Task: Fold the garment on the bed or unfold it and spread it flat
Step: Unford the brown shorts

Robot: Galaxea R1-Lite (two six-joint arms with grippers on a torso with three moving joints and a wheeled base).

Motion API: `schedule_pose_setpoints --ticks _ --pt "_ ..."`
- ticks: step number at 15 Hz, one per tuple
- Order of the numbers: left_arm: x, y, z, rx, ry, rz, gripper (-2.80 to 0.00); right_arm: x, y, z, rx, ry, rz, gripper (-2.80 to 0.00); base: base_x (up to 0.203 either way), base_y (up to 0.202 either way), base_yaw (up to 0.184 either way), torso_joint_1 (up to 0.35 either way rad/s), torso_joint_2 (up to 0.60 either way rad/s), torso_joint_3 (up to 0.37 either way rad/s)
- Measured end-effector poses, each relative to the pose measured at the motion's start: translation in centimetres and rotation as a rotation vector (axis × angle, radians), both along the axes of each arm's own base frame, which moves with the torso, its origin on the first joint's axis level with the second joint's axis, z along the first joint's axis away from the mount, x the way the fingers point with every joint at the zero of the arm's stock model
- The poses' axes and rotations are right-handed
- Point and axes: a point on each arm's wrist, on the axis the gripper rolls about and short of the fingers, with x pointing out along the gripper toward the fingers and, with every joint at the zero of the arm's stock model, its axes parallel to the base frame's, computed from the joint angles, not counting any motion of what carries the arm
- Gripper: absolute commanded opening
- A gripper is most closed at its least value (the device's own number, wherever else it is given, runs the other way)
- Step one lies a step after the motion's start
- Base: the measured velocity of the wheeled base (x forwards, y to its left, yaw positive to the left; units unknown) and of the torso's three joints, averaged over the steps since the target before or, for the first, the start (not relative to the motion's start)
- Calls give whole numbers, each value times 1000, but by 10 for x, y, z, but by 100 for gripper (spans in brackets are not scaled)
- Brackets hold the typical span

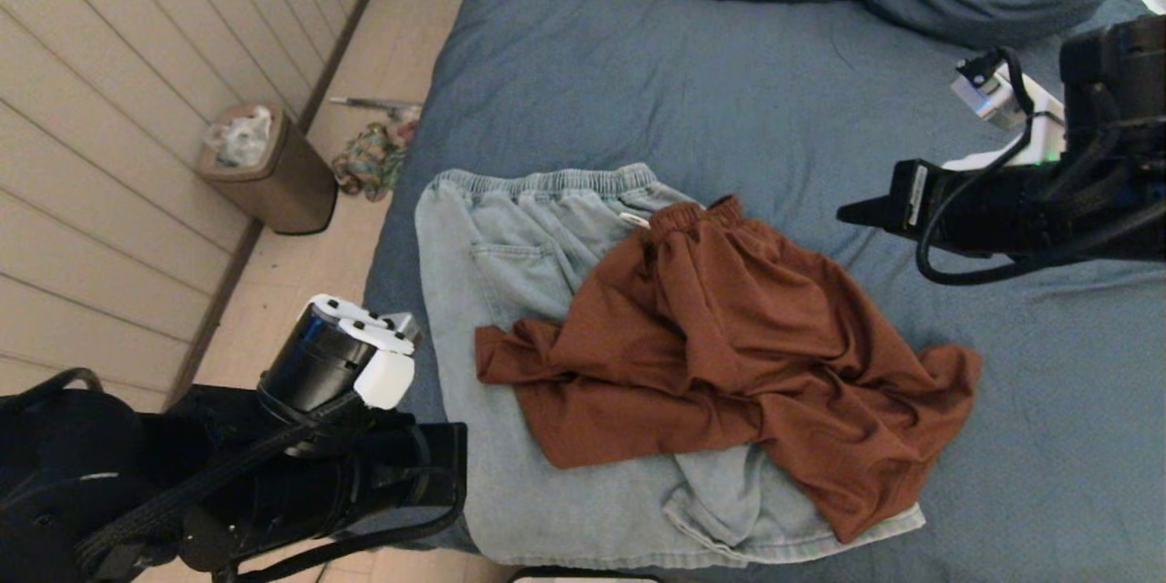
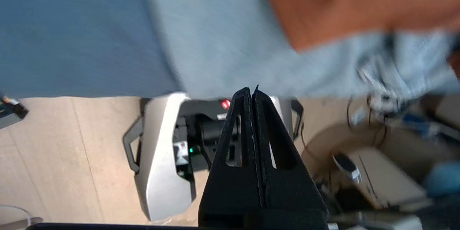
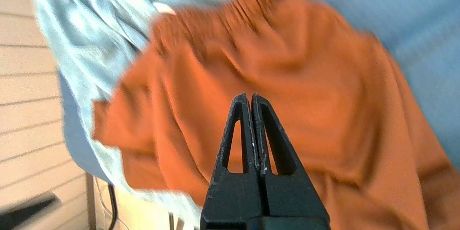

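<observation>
Bed (image 1: 729,100): slate-blue, fills most of the head view; bunched blue bedding at its far end.
Rust shorts (image 1: 729,355): crumpled on the near part of the bed, lying on top of the denim pair; waistband toward the far end, legs trailing toward the near edge and the robot's right.
Denim shorts (image 1: 510,291): spread fairly flat beneath, waistband also at the far end, reaching to the bed's left edge and its near edge.
Key relation: the rust shorts lie to the left of and nearer than the right tool (image 3: 253,95), with bare sheet between the two in the head view. The rust shorts' right side edge, below the waistband, is the closest part to that tool.
Long axis: the rust shorts run slantwise, from the waistband near the middle of the bed down to the hem by the near edge.
Nearer arm: judged the right for the waistband; the left tool (image 2: 251,91) sits off the bed's near-left corner, closer to the denim edge.
Right arm pose: reaches in from the right side, held above the sheet, tool pointing left toward the pile.
Right tool state: fingers pressed together, nothing between them.
Left arm pose: low at the near-left, beside the bed.
Left tool state: closed, empty.
Coming move: likely needs a tool to spread its fingers before pinching the rust cloth.
</observation>
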Motion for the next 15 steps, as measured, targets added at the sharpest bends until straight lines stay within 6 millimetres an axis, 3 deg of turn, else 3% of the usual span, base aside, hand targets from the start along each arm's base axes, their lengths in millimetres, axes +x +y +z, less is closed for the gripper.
schedule_pose_setpoints --ticks 1,2,9,15 --pt "-4 -7 -2 5 6 -30 -280 7 5 6 2 -13 10 -280 0 0 0 0 0 0" --pt "-9 -15 -5 12 14 -62 0 14 10 11 2 -17 20 -280 0 0 0 0 0 0" --pt "-49 -68 -36 142 98 -297 0 59 22 -2 -3 68 21 -280 0 0 0 0 0 0" --pt "-36 -112 -78 220 112 -338 0 75 25 -12 -9 87 19 -280 0 0 0 0 0 0"
